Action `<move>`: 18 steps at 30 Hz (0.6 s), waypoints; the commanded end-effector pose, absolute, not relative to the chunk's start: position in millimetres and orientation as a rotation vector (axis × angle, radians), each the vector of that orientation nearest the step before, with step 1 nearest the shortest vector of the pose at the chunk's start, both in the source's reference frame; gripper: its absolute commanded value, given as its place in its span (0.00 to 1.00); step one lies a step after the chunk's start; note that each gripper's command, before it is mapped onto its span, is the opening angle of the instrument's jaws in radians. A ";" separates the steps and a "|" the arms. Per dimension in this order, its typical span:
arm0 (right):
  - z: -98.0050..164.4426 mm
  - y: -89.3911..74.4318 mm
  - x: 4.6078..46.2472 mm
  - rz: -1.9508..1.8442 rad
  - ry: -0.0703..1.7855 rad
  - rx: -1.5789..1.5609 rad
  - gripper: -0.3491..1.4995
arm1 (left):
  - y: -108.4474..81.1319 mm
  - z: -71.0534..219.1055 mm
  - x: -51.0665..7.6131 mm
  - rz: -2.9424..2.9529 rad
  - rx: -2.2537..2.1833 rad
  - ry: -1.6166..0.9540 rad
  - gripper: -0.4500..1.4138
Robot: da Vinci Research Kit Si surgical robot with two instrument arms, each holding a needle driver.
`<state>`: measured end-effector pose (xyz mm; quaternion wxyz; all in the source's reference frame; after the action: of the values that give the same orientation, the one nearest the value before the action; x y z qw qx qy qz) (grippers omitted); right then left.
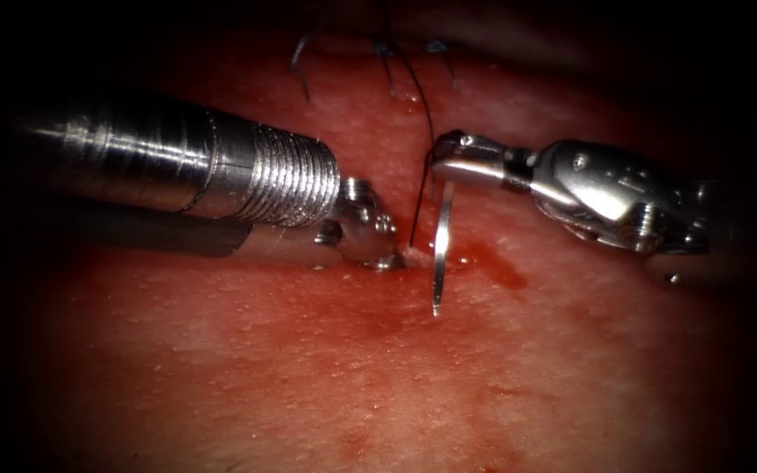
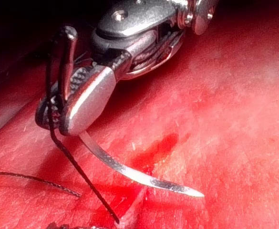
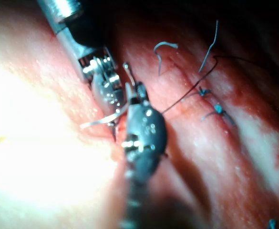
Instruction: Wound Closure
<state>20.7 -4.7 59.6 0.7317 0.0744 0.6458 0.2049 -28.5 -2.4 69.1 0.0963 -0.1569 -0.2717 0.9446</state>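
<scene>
- Endoscope view: the right tool [image 1: 450, 151] comes in from the right, its jaws clenched on the needle [image 1: 439, 250] close to the thread end of its curve.
- The needle hangs down from those jaws toward the near side, its point free above the tissue [image 1: 308, 377]; it is not in the tissue.
- Dark thread [image 1: 420, 188] runs from the far stitches down past the right tool's jaws and meets the tissue just left of the needle.
- The left tool [image 1: 377, 250] reaches in from the left, its tip pressed down at the tissue surface just left of the thread's entry; whether its jaws are parted or closed, and whether they hold anything, cannot be told.
- The left tool's thick ribbed shaft [image 1: 291, 180] hides the tissue behind it on the left.
- Red fluid [image 1: 484, 258] pools just right of the needle.
- Cut ends of thread [image 1: 300, 61] stand up from earlier stitches at the far edge.
- Left wrist view: the right tool [image 2: 65, 102] grips the needle [image 2: 139, 176], whose bare point lies clear over the tissue [image 2: 234, 119], with thread [image 2: 77, 171] crossing beneath the jaws.
- Right wrist view: blue knots [image 3: 219, 109] sit along the closed cut beyond the right tool [image 3: 129, 90], and the left tool [image 3: 106, 88] lies just beside it.
</scene>
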 end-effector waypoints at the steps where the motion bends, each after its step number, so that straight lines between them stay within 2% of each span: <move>1: 60.2 -4.4 21.7 0.424 1.421 0.124 0.00 | -2.8 69.0 -29.0 2.796 -0.482 -0.824 0.17; 18: 61.2 -5.4 23.9 0.071 1.408 -0.188 0.00 | -4.6 67.5 -28.5 2.801 -0.528 -0.886 0.18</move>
<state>23.2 -5.7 60.9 0.7585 -0.0892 0.6449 0.0292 -27.8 -4.7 67.0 0.0779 -0.1773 -0.2963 0.9353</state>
